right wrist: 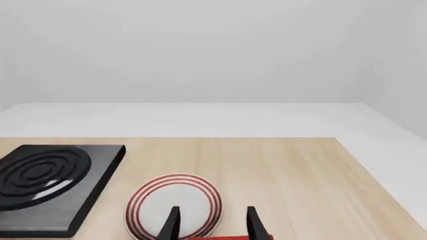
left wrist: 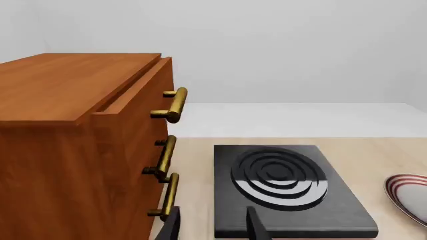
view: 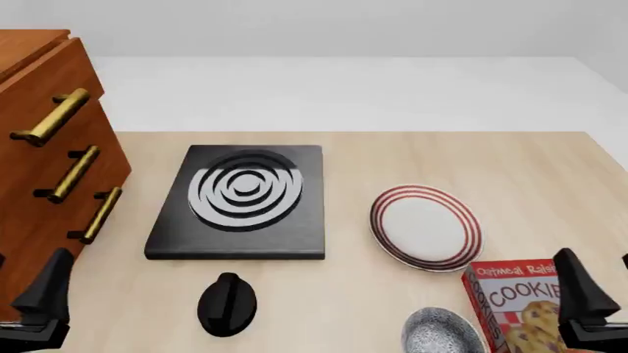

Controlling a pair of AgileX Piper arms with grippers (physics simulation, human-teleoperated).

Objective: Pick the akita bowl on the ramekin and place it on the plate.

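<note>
At the bottom of the front frame, your released right end effector could topple the cookie box reaching the akita bowl just beside it.

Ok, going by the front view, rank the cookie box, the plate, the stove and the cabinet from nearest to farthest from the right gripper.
1. Cookie box: right beside the right gripper, at the near right edge.
2. Plate: ahead and to the left of it.
3. Stove: centre-left of the table.
4. Cabinet: far left, past the stove.
</note>
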